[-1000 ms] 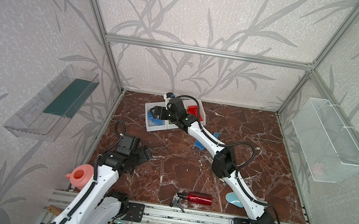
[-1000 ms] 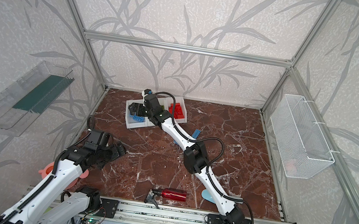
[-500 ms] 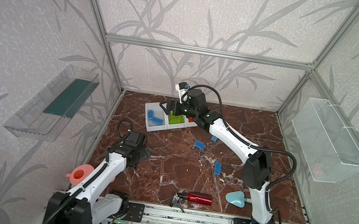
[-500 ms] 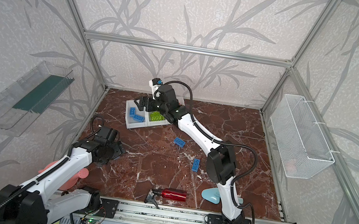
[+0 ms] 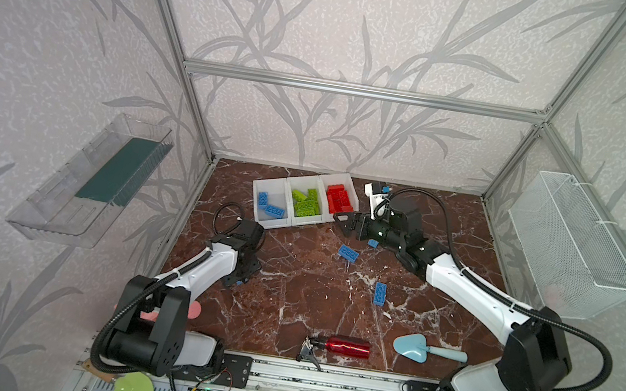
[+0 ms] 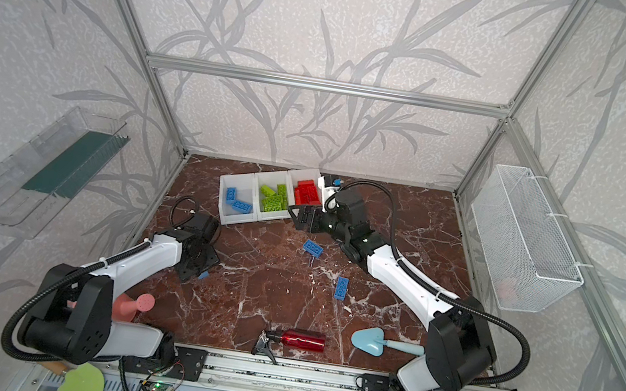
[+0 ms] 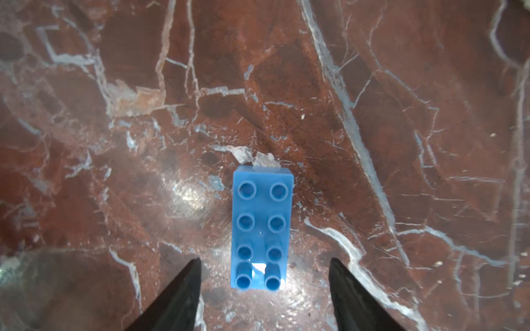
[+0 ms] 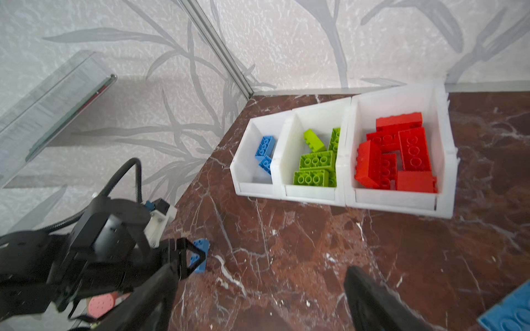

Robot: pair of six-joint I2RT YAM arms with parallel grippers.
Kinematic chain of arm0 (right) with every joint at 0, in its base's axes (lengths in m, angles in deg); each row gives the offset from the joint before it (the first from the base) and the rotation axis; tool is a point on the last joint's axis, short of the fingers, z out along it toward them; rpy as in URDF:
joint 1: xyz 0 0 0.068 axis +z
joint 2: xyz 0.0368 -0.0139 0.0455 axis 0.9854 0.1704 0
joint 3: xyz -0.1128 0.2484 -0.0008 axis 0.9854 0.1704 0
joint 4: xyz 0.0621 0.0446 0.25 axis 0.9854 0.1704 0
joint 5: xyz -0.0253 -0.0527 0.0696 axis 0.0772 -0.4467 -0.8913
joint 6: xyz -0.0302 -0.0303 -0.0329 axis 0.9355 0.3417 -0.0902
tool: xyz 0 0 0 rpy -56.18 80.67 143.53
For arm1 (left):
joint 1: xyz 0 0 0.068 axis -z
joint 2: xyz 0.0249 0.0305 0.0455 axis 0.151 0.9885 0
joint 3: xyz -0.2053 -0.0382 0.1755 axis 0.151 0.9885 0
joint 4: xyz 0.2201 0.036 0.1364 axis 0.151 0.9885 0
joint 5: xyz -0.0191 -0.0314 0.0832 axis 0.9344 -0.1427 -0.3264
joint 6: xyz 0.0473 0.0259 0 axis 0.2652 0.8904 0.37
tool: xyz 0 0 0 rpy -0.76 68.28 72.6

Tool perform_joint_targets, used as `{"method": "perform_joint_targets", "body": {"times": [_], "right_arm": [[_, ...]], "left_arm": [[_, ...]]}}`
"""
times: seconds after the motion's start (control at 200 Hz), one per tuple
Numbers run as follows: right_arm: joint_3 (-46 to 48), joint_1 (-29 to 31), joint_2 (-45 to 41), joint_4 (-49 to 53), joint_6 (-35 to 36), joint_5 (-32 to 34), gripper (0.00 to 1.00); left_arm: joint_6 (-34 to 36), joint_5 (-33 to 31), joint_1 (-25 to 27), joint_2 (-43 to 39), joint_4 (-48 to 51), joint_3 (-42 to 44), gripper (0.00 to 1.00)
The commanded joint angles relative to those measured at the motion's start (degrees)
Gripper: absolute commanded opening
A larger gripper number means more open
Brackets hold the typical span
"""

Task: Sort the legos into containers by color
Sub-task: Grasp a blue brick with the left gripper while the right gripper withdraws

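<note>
The containers [image 5: 271,222], three joined white bins, stand at the back; the left one holds two blue legos [image 8: 265,153], the middle one green legos [image 8: 315,169], the right one red legos [image 8: 401,157]. My left gripper [image 7: 263,282] points down at the floor, open, its fingers either side of a blue lego [image 7: 262,229] with a gap on each side. That lego barely shows in a top view [image 6: 203,274]. My right gripper [image 5: 345,222] hangs open and holds nothing, just in front of the red bin. Loose blue legos [image 5: 348,253] [image 5: 380,293] lie mid-floor.
A red bottle [image 5: 347,346] and a light blue trowel [image 5: 419,348] lie near the front rail. A pink watering can [image 6: 133,304] sits by the left arm's base. The wire basket [image 5: 572,252] and clear tray [image 5: 95,181] hang on the side walls.
My right gripper has swung rightward from over the blue bin, past the green one, to in front of the red bin. My left gripper has dropped over the blue lego and its jaws have narrowed.
</note>
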State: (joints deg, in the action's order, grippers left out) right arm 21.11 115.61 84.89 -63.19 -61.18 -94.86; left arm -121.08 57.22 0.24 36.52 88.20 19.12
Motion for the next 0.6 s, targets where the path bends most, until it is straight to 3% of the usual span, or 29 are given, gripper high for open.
{"method": "perform_joint_targets", "body": {"times": [0.0, 0.26, 0.445, 0.595], "right_arm": [[3.6, -0.8, -4.5, -2.1, 0.4, 0.8, 0.92], [8.4, -1.3, -9.3, 0.0, 1.0, 1.0, 0.92], [10.1, -1.8, -11.3, 0.4, 1.0, 1.3, 0.92], [11.4, -1.9, -12.6, 1.5, 1.5, 1.6, 0.92]], "left_arm": [[-1.1, -2.1, -0.1, 1.2, -1.4, -1.3, 0.62], [-1.2, -2.2, -0.1, 4.4, -3.1, -1.2, 0.55], [-0.5, -1.9, -0.1, 4.8, -3.9, -1.2, 0.41], [-0.1, -2.2, -0.1, 3.4, -2.9, -2.1, 0.38]]}}
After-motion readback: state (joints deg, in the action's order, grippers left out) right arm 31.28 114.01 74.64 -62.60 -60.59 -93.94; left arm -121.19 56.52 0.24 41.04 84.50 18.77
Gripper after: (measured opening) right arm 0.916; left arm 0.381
